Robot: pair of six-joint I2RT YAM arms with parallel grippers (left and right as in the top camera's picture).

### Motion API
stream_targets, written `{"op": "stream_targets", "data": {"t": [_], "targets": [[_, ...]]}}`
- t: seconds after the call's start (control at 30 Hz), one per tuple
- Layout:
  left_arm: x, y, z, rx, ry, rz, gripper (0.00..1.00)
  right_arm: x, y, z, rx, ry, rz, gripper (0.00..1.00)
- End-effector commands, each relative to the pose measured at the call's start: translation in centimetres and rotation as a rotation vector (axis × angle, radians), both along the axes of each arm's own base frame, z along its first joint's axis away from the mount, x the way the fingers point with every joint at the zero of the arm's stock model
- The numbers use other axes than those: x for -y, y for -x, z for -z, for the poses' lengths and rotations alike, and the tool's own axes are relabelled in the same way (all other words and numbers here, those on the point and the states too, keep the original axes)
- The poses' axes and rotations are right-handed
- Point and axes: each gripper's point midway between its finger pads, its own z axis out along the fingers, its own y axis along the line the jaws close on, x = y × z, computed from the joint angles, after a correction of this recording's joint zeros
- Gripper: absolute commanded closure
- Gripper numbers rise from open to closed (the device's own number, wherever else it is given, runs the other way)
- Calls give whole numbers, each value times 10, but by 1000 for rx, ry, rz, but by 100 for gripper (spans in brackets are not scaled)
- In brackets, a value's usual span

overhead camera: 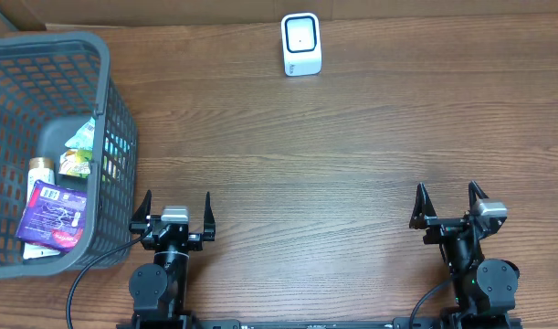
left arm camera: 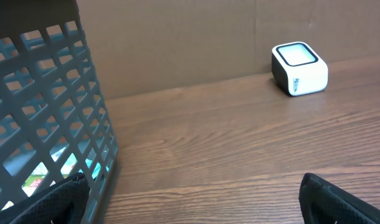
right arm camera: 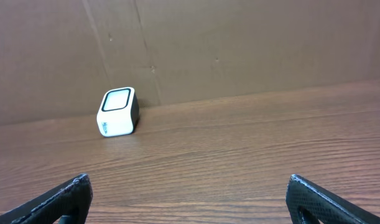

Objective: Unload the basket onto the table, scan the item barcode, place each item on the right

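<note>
Currently noted at far left of the table (overhead camera: 352,137): grey mesh basket (overhead camera: 103,100), upright, cut off by the left edge of the overhead view. Inside, toward the near right corner: purple packet (overhead camera: 54,216) lying flat on top. Just behind it, a gold-capped container (overhead camera: 41,166), possibly a jar, too small to confirm. Beside that, a green packet (overhead camera: 78,161) against the right wall. Labels too small to read.

Just right of the basket's near corner: left gripper (overhead camera: 177,203), fingers spread to full width, holding nothing, close to the basket wall but not seen touching it. Confirmed from the left wrist view: fingertips (left arm camera: 339,198) at the bottom corners, bare wood between them, basket mesh filling the left side.

Farther right, at the far edge against the cardboard backdrop (right arm camera: 239,50): white scanner (overhead camera: 301,44), window facing up, well apart from both arms.

At near right: right gripper (overhead camera: 447,196), likewise spread wide and empty, over bare table, with the scanner ahead and to its left in the right wrist view.
</note>
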Motion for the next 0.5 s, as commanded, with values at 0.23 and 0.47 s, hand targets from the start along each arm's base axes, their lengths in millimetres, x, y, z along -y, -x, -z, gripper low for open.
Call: {"op": "stream_targets", "data": {"t": [0.23, 0.47], "targets": [[3, 0, -3, 14, 46, 9, 0, 2, -1, 2, -3, -63, 15, 0], [8, 2, -24, 40, 103, 36, 0, -1, 2, -15, 23, -136, -3, 0]]}}
